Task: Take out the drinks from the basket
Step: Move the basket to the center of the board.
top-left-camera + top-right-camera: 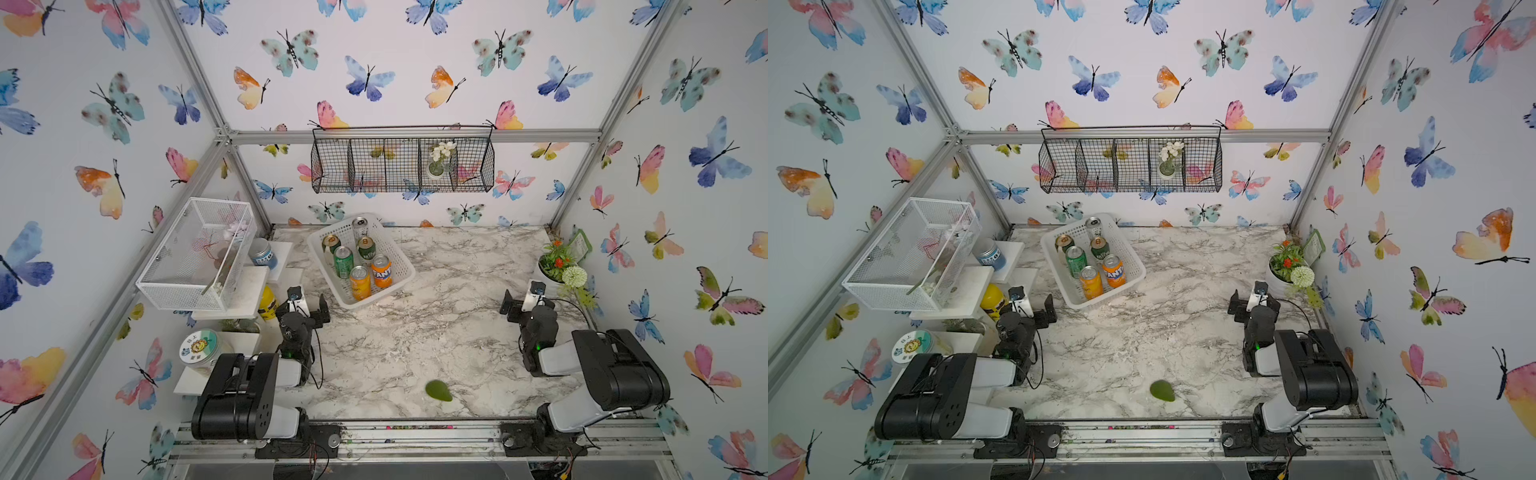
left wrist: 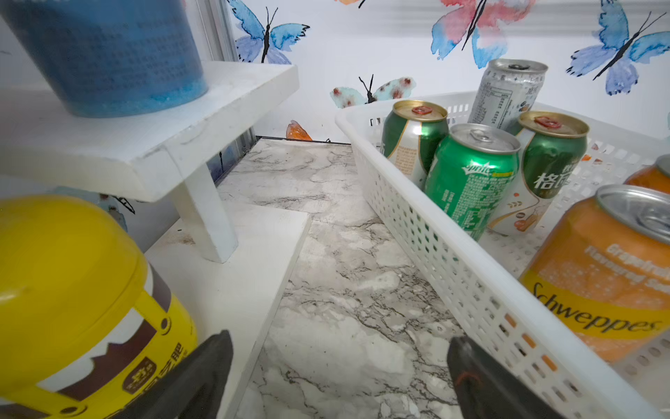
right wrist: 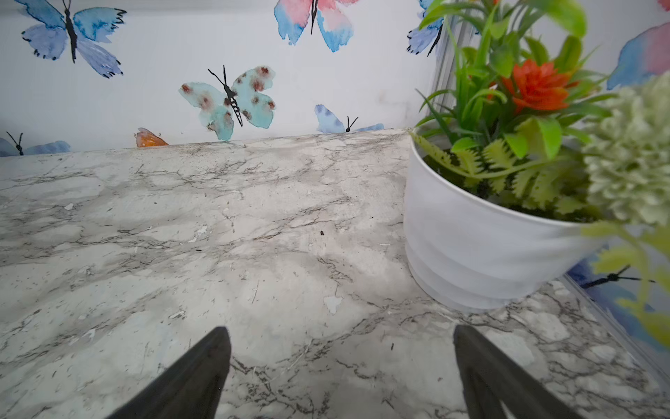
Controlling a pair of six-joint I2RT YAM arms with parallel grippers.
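Observation:
The white perforated basket (image 1: 384,291) (image 1: 1113,296) sits at the back left of the marble table. The drinks stand upright in it: a slim silver can (image 1: 360,227), two dark green gold-topped cans (image 1: 331,245) (image 1: 366,248), a bright green can (image 1: 343,262) and two orange cans (image 1: 381,271) (image 1: 360,282). My left gripper (image 1: 305,309) (image 2: 339,341) is open and empty, low over the table just outside the basket wall (image 2: 453,268), near the orange Schweppes can (image 2: 602,275). My right gripper (image 1: 525,305) (image 3: 340,333) is open and empty at the far right.
A yellow bottle (image 2: 72,297) and a white stepped shelf (image 2: 203,119) with a blue jar (image 2: 105,54) crowd my left gripper's other side. A white flower pot (image 3: 471,225) stands by my right gripper. A green avocado-shaped object (image 1: 438,390) lies near the front edge.

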